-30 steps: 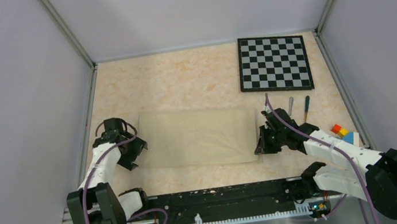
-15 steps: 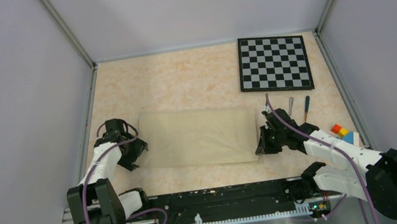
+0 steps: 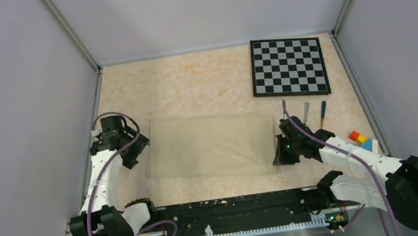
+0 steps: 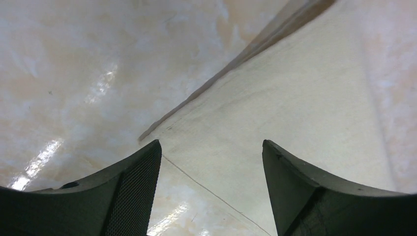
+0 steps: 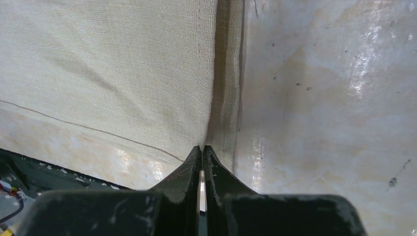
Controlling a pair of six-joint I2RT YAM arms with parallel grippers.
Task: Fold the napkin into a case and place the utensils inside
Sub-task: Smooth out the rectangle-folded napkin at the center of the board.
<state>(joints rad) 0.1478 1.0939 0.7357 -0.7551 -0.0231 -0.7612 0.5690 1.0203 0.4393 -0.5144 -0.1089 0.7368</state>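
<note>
Right jaws on one napkin [image 3: 210, 145]; two utensils [image 3: 306, 111].

My right gripper [image 3: 279, 157] covers the near right corner of the napkin [image 3: 210, 145], and the hem pinched between its tips shows in my right wrist view. My left wrist view cuts the napkin off at the frame's edge. The utensils [image 3: 306, 110] are small but can be told apart; my arm hides part of the coloured blocks [image 3: 358, 137]

High overview, two close wrist views (napkin [image 3: 210, 145] shared)
</note>
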